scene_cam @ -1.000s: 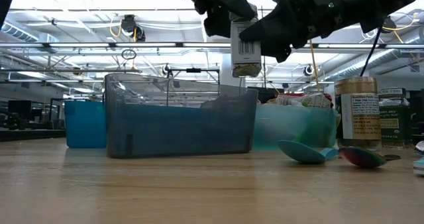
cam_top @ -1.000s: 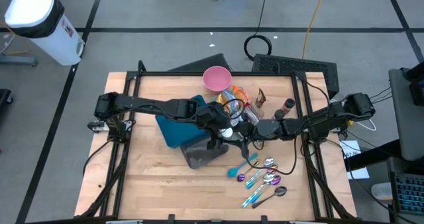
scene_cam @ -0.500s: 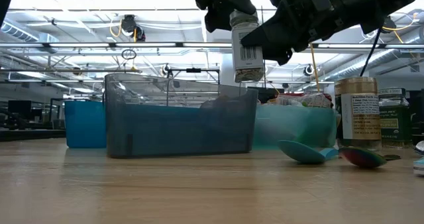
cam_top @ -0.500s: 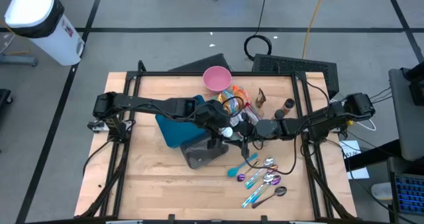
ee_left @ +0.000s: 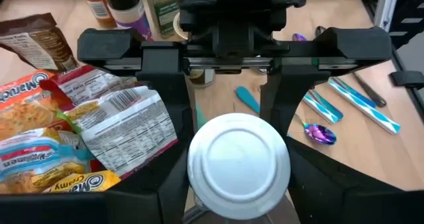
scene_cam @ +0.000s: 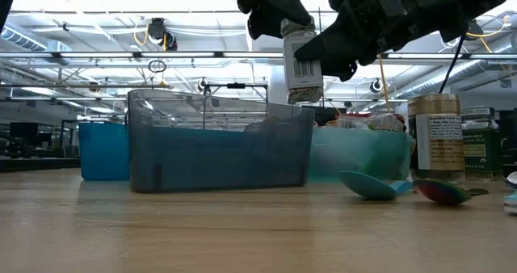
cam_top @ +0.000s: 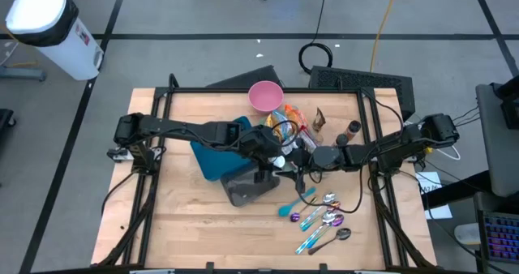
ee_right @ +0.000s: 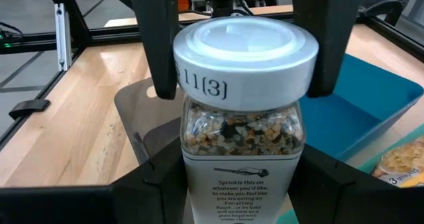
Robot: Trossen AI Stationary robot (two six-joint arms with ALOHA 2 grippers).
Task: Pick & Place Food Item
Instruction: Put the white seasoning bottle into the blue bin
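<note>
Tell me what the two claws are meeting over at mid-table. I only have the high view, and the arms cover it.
Observer: A jar of grainy seasoning with a white lid.
Operator: Which arm has it?
Observer: The right claw grips the jar's body, and the left claw is up at the lid.
Operator: Is it standing on the table?
Observer: No. In the low view it hangs in the air, its bottom just above the rim of the grey bin.
</note>
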